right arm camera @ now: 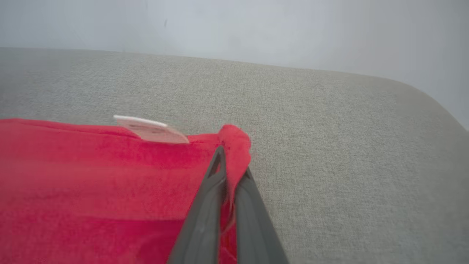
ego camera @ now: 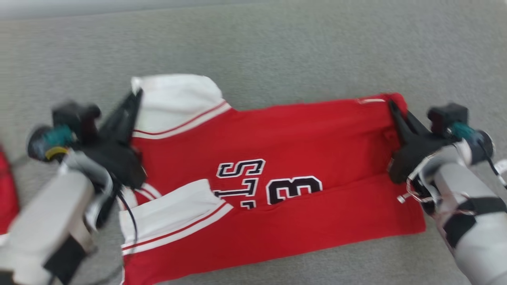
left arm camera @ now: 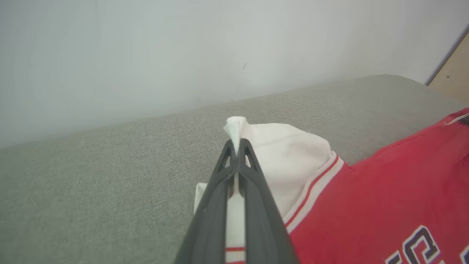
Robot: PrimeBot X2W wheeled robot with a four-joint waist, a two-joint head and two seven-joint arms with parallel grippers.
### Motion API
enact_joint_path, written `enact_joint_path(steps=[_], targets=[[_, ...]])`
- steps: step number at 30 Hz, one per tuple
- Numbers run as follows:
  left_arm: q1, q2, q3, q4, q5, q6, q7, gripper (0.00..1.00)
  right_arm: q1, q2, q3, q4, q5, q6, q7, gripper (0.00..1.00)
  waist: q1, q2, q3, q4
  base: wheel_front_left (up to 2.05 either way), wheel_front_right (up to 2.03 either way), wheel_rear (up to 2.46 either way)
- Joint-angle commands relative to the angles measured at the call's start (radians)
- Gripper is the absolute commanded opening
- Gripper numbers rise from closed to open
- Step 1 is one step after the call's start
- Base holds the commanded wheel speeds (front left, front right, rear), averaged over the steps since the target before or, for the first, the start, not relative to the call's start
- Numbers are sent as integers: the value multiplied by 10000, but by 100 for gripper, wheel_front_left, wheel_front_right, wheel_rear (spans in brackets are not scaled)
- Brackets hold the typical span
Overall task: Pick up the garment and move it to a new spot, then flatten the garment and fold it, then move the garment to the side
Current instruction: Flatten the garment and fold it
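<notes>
— Where's the garment?
— Spread across the grey fabric surface: red body, white sleeves trimmed in red, black-and-white lettering, and the near edge folded over.
— Fingers?
— My left fingers are clamped on a white sleeve tip. My right fingers are pinching a red hem corner beside a white tag.
</notes>
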Motion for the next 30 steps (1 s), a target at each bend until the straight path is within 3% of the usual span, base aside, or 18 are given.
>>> enact_joint_path(steps=[1, 5, 11, 18, 27, 28, 29, 30], targets=[[508, 16, 32, -390, 55, 224, -202, 0, 324, -190, -87, -160, 47, -23, -78, 0, 1, 1, -331, 457, 0, 0, 0], [1708, 11, -38, -1672, 270, 875, -478, 0, 1045, -569, -717, -1160, -182, -23, -77, 0, 1, 1, -458, 726, 0, 0, 0], [3357, -73, 244, -3110, 387, 1672, -630, 0, 2138, -615, -1609, -2194, -624, -23, -70, 0, 1, 1, -620, 907, 0, 0, 0], [4684, -383, 621, -3754, 465, 1888, -655, 0, 3136, -570, -2447, -3037, -942, -23, -72, 0, 1, 1, -858, 980, 0, 0, 0], [6297, -1037, 1268, -3808, 665, 1804, -650, 0, 4319, -443, -2948, -3534, -1008, -23, -73, 0, 1, 1, -1346, 917, 0, 0, 0], [6422, -1106, 1336, -3723, 671, 1830, -651, 0, 4397, -436, -2965, -3559, -1008, -23, -73, 38, 1, 1, -1395, 921, 0, 0, 0], [6502, -1139, 1370, -3649, 759, 1839, -650, 34, 4484, -425, -2982, -3591, -969, -23, -73, 100, 1, 1, -1445, 930, 0, 0, 0], [6538, -1229, 1484, -3649, 852, 1819, -652, 79, 4574, -426, -3010, -3626, -947, -23, -72, 100, 1, 1, -1500, 941, 0, 0, 0]])
